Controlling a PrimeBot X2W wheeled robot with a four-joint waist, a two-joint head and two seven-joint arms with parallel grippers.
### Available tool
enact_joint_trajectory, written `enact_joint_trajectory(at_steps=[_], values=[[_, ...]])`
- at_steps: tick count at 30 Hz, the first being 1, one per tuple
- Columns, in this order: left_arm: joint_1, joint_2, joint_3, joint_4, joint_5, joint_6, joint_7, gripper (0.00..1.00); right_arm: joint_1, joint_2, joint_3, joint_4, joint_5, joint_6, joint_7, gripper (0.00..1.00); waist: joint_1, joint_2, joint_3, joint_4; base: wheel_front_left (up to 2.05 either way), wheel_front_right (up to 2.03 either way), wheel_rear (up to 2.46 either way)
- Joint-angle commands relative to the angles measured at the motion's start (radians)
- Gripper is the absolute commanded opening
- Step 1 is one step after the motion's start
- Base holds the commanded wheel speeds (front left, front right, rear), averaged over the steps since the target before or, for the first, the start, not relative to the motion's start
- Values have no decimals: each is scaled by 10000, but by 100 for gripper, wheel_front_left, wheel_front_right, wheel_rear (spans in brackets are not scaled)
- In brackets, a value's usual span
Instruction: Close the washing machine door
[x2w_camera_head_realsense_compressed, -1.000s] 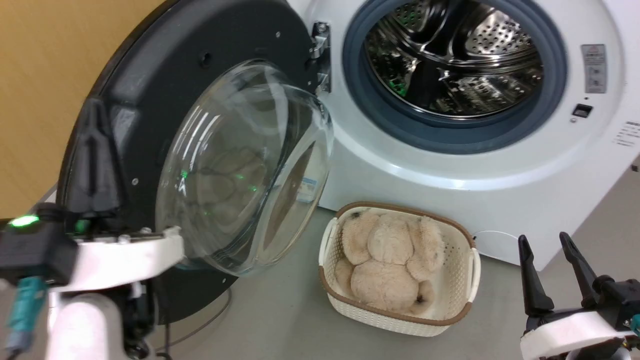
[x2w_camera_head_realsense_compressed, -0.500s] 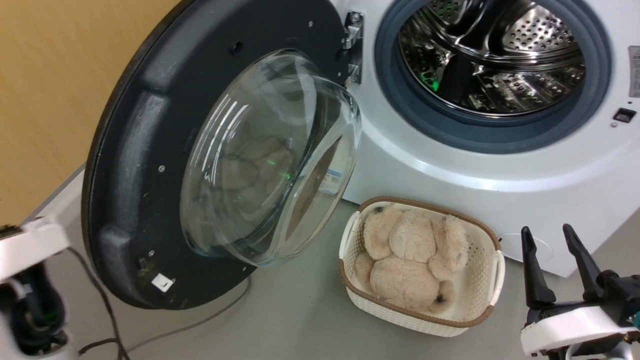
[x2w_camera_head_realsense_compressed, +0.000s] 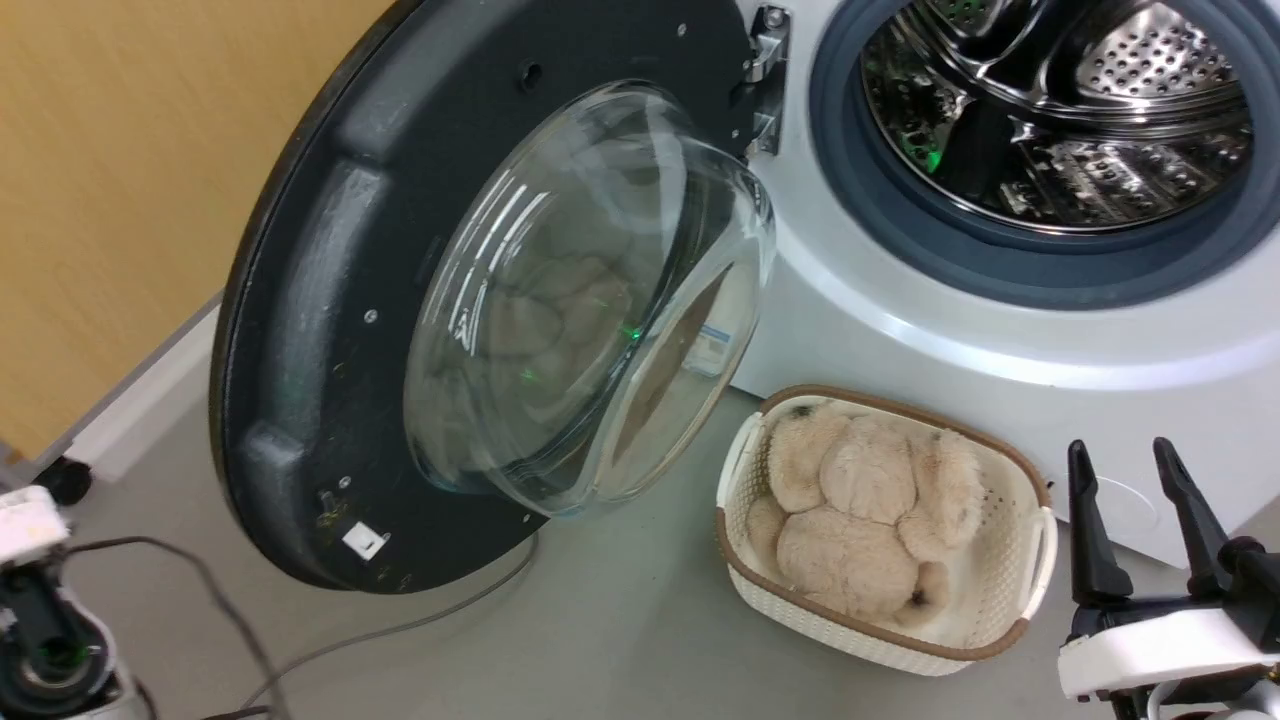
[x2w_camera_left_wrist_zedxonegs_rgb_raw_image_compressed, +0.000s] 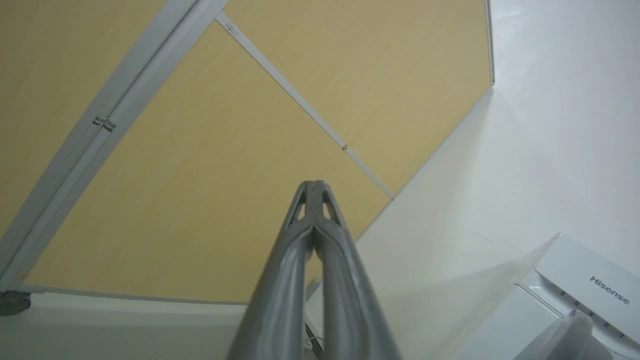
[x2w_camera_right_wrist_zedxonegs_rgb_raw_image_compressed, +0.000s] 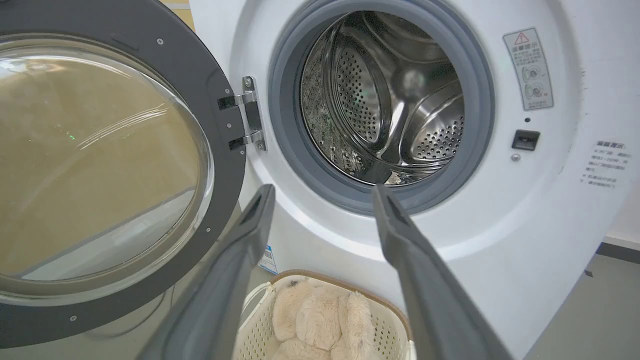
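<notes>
The washing machine door stands wide open on its metal hinge, matte black inner face and bulging glass bowl turned toward me. To its right is the white washing machine with grey gasket and steel drum. My right gripper is open at the lower right, apart from the door. In the right wrist view the right gripper points at the drum, the door to its left. My left gripper is shut on nothing and points at a yellow wall.
On the floor just below the machine's front sits a white basket holding a beige plush toy. A grey cable runs under the door. The yellow wall stands close behind the door. My left arm sits at the lower left corner.
The head camera has swung, shifting the whole scene rightward. My left arm has dropped away from the door's outer edge to the lower left corner. The right gripper has stayed open.
</notes>
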Motion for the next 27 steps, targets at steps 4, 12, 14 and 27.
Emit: enact_joint_trajectory(at_steps=[4,12,14,27], values=[[-45,41,-226,918,-1906,-131,-58,0,-155,38,-147,17,38,6,-170,100,0,0,127,233,0,0,0],[-212,319,-599,2781,-4968,-218,1189,0,-162,41,-349,-62,21,7,-336,100,0,0,345,563,0,0,0],[-294,371,-779,3099,-5623,-240,1690,0,-161,42,-424,-91,9,7,-378,100,0,0,409,649,0,0,0],[-594,392,-1549,3888,-8770,-370,4842,0,-283,47,-723,-227,-58,8,-629,100,0,0,887,1054,0,0,0]])
